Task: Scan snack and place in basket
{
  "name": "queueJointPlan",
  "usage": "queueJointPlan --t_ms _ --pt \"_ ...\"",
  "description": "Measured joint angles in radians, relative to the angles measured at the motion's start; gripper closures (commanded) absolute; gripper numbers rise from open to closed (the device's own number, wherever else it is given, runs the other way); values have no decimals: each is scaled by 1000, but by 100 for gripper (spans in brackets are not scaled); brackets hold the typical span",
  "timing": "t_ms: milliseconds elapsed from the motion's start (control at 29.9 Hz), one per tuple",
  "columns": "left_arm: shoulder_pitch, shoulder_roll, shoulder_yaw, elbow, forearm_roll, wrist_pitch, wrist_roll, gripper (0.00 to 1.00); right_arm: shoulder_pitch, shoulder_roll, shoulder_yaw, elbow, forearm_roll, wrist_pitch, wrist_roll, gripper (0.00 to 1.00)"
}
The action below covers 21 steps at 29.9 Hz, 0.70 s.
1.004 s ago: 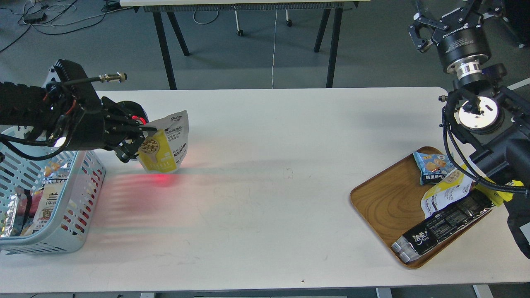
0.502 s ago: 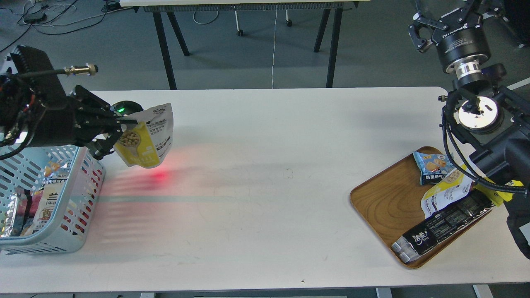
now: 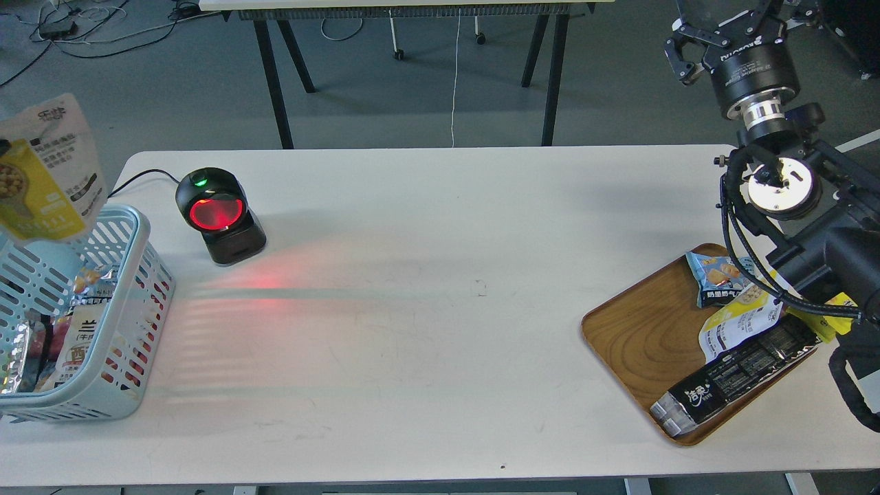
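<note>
The snack (image 3: pixel 49 172), a pouch with a yellow lower part and a white top, hangs in the air at the far left, over the back rim of the light-blue basket (image 3: pixel 134 230). My left gripper (image 3: pixel 3 146) shows only as a dark sliver at the frame's left edge, on the pouch's side, and holds it there. The basket holds several other packets. My right gripper (image 3: pixel 718 31) is raised at the top right, beyond the table's far edge, with its fingers spread and nothing in it.
A black barcode scanner (image 3: pixel 218 214) with a glowing red window stands near the basket and casts red light on the table. A brown wooden tray (image 3: pixel 639 330) at the right holds a light-blue packet (image 3: pixel 718 275), a second yellow pouch (image 3: pixel 739 323) and a long black packet (image 3: pixel 735 378).
My left arm has swung left and up with the snack, away from the scanner to above the basket, and has left the view. The scanner is now uncovered. The right gripper shifted slightly.
</note>
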Motion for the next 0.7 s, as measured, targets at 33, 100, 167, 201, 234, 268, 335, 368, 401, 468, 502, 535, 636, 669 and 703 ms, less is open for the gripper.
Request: queueJointPlan --t_ms 33,100,167,201,234,268,335,368,401,468,502,535,636,669,703 --pt "0 4 24 6 -3 11 0 100 3 0 0 0 0 0 0 1" --pt "0 6 72 12 -14 53 0 100 12 1 -1 0 0 0 -1 1" --pt "0 7 129 13 -22 115 0 100 15 1 -2 0 0 0 -1 1" --pt "0 7 155 14 -24 141 0 100 16 2 -2 -1 0 0 -1 1" --pt "0 7 183 14 -25 167 0 100 16 2 -2 -1 0 0 -1 1" --pt "0 7 209 15 -25 188 0 100 16 2 -2 0 0 0 -1 1" --pt "0 8 247 15 -25 208 0 100 16 2 -2 0 0 0 -1 1" --pt "0 8 260 15 -25 213 0 100 16 2 -3 0 0 0 -1 1" --pt "0 8 268 16 -25 215 0 100 16 2 -4 0 0 0 -1 1" --pt "0 8 274 17 -25 217 0 95 16 2 -5 0 0 0 -1 1" --pt "-1 8 275 17 -25 217 0 90 16 2 -5 0 0 0 -1 1" --pt "-1 8 276 17 -25 218 0 81 16 2 -5 0 0 0 -1 1" --pt "-1 8 276 20 -31 218 0 51 16 2 -5 0 0 0 -1 1" --pt "-1 8 276 24 -41 218 0 45 16 2 -5 0 0 0 -1 1" --pt "-2 8 274 32 -63 216 0 43 16 2 -5 0 0 0 -1 1"
